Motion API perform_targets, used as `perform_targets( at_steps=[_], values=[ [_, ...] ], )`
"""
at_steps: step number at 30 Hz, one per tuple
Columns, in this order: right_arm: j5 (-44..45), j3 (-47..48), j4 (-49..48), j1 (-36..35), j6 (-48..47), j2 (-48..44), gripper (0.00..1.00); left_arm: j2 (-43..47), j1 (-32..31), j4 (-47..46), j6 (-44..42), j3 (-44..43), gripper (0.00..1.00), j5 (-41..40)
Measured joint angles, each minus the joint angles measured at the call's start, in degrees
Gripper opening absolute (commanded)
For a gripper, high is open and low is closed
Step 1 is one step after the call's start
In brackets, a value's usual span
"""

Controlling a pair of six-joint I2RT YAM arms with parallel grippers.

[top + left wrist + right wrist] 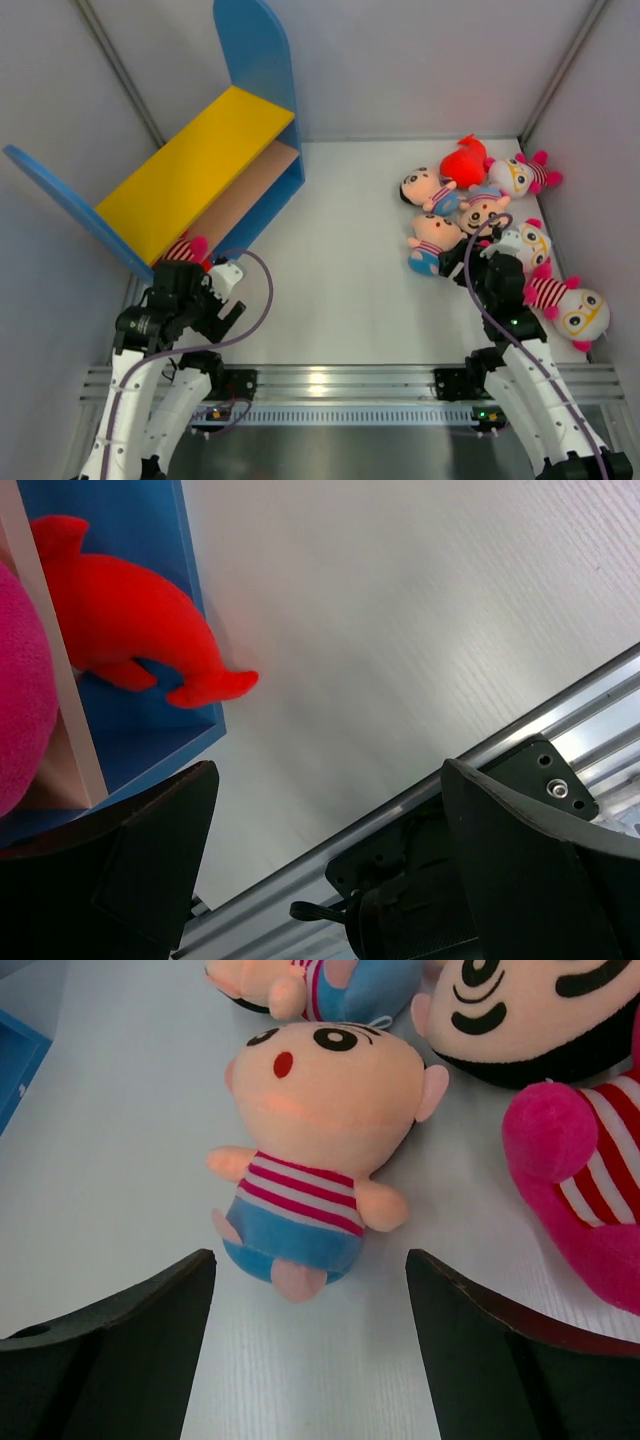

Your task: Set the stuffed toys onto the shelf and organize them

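Note:
The shelf [190,170] stands at the back left, with blue side panels, a yellow upper board and a tan lower board. A striped toy with a pink foot [186,248] lies at the lower board's near end. My left gripper [215,298] is open and empty just in front of it. In the left wrist view, a red plush [125,625] lies against the blue panel [150,735], beyond my open left gripper [328,780]. My right gripper [468,262] is open and empty, just short of a peach-faced doll [432,240] lying face up [320,1130] between its open fingers [310,1265].
Several more toys lie at the right: a red plush [465,160], peach-faced dolls [420,186] [483,208] and white-faced ones [520,175] [525,240] [575,312]. A pink foot [590,1180] lies right of the right gripper. Walls enclose the table; a metal rail [330,380] runs along the near edge.

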State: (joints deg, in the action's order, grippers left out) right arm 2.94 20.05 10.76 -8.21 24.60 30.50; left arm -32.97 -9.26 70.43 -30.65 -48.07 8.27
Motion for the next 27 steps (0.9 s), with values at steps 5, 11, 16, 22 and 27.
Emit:
perform_targets(
  at_steps=[5,11,16,22,27],
  values=[
    [0.28,-1.42,1.11,0.00,0.90,-2.29,0.77,2.62,0.00,-0.79,0.02,0.35,0.99,-0.79],
    [0.33,-1.55,0.70,0.00,-1.86,-8.92,0.77,3.89,0.02,-8.35,3.02,3.82,0.99,-6.67],
    [0.26,-2.82,-2.47,0.00,-1.90,-8.04,0.80,2.36,0.02,-15.74,7.76,4.74,0.99,-10.45],
    [0.46,-2.25,-6.23,-0.04,0.02,8.17,0.87,1.90,0.07,-20.44,9.79,5.03,0.99,-11.15],
    [2.01,0.46,-10.05,-1.16,1.70,23.17,0.87,1.86,0.20,-21.18,9.77,6.75,0.99,-11.76]
  ],
)
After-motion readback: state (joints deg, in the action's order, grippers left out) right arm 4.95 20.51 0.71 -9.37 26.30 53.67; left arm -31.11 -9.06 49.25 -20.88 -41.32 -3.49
